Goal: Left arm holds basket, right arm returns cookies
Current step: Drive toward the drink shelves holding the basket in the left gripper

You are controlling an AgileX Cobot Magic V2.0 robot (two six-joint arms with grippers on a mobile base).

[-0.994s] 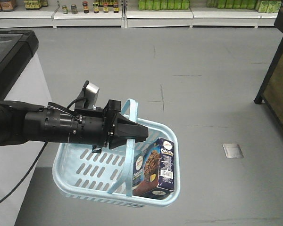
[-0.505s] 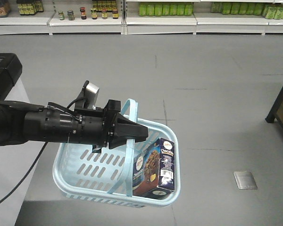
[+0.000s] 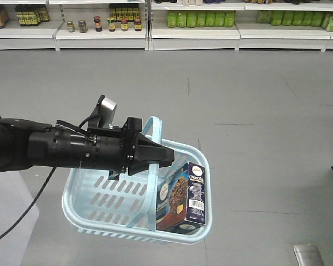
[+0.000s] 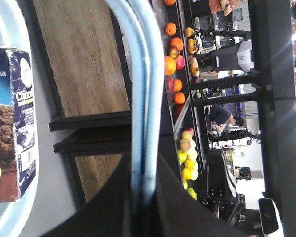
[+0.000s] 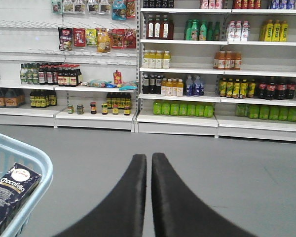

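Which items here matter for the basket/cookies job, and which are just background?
Job:
- left gripper, shut on the handle of the basket
- cookies, upright in basket
- right gripper, shut, empty

Background:
- green bottles
- jars
- fruit
- floor plate

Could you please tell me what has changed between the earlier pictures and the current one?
Only the surroundings shifted. The shelves came nearer, the metal floor plate slid down to the lower right, and the black countertop on the left went out of view, so the base seems to be rolling forward. The left end effector stays shut on the basket handle, and the cookies stand in the same corner.
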